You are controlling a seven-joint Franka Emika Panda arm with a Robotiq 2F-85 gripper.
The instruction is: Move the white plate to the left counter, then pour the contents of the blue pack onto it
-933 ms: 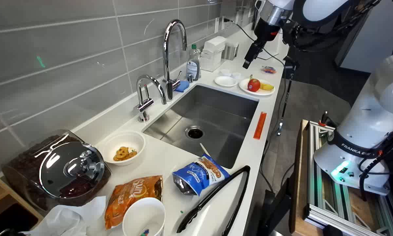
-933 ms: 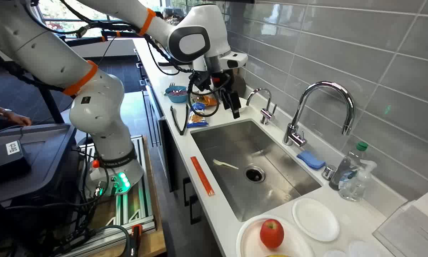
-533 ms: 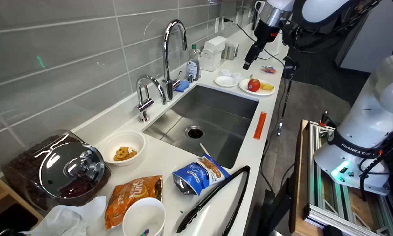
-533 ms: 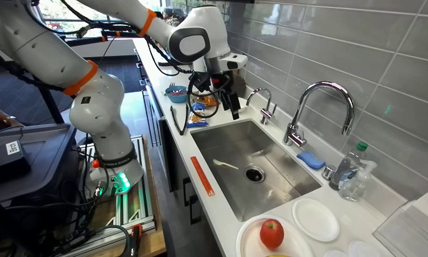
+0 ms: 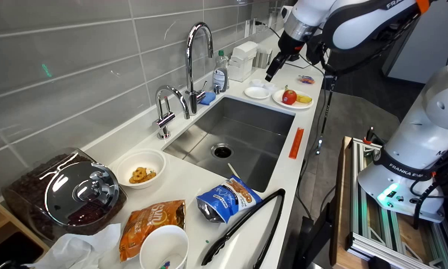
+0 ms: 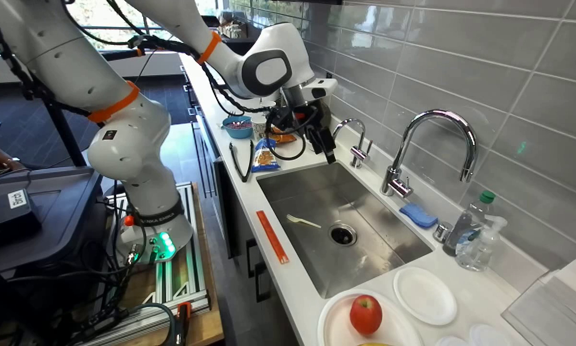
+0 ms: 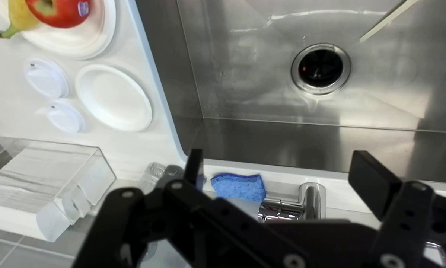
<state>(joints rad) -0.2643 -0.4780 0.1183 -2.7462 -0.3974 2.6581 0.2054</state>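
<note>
The white plate [image 5: 257,92] lies flat past the sink, beside the plate with the apple; it also shows in an exterior view [image 6: 425,295] and at left in the wrist view [image 7: 114,97]. The blue pack [image 5: 226,198] lies on its side on the left counter [image 5: 188,179]; it also shows in an exterior view [image 6: 265,156]. It is out of the wrist view. My gripper [image 7: 277,167] is open and empty, high above the counter and sink, apart from plate and pack. Its dark fingers also show in both exterior views [image 5: 270,74] [image 6: 330,156].
Tall chrome faucet [image 6: 432,113] and small tap [image 5: 169,97] rise along the tiled wall. Steel sink [image 6: 312,259] separates plate and pack. Nearby are a plate with apple [image 6: 365,314], blue sponge [image 7: 239,186], cookie bowl [image 5: 140,168], orange bag [image 5: 153,224] and black tongs [image 5: 242,224].
My gripper and arm have shifted toward the tiled wall during the last half second, after staying nearly still. The plate, pack and other objects have not moved.
</note>
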